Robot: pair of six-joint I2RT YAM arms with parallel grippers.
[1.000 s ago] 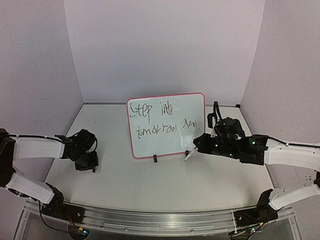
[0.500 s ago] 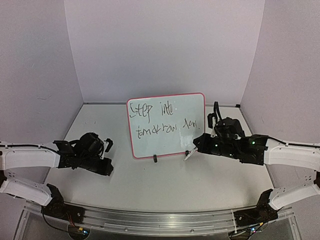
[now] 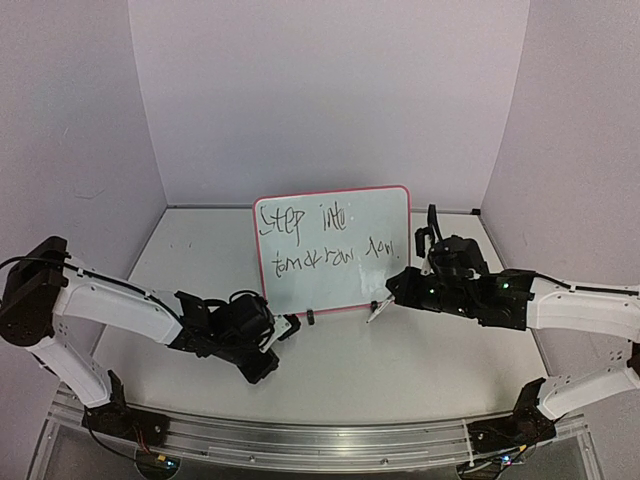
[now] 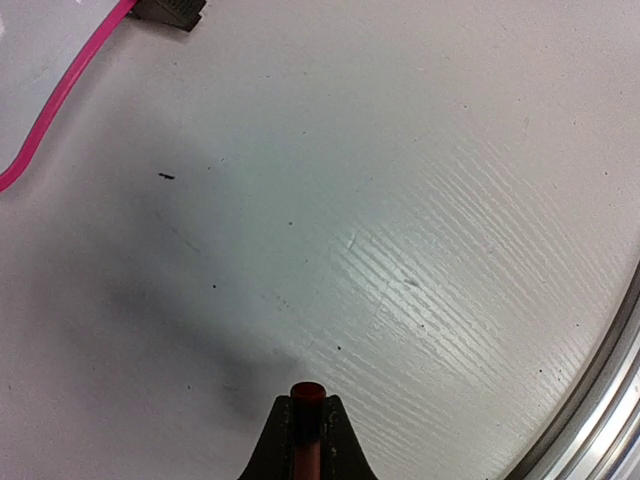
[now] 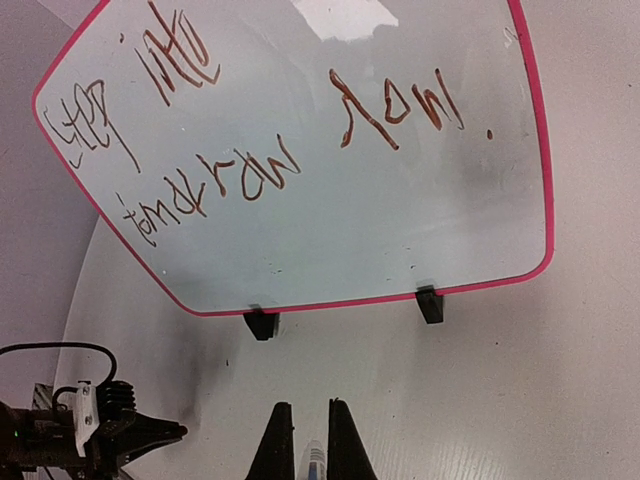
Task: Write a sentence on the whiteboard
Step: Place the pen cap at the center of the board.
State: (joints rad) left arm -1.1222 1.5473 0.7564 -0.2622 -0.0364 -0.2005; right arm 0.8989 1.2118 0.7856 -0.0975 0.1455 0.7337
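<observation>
The whiteboard (image 3: 335,285) stands upright on two black clips at mid table, pink-red bordered. The sentence (image 3: 300,222) is on it in two handwritten lines starting "Step into"; it also shows in the right wrist view (image 5: 200,180). My right gripper (image 3: 388,296) is just in front of the board's lower right corner, shut on a white marker (image 3: 376,312), which shows between its fingers (image 5: 315,465). My left gripper (image 3: 284,327) is low by the board's lower left corner, shut on a small dark red cylinder (image 4: 307,395). The left clip (image 3: 311,317) is beside it.
The board's pink edge (image 4: 60,100) and one black clip (image 4: 170,12) show at the top left of the left wrist view. A metal rail (image 3: 320,440) runs along the table's near edge. Grey walls enclose the back and both sides.
My left arm has swung from the far left of the table to the middle, ending in front of the board's lower left corner. The right arm and the board have not moved.
</observation>
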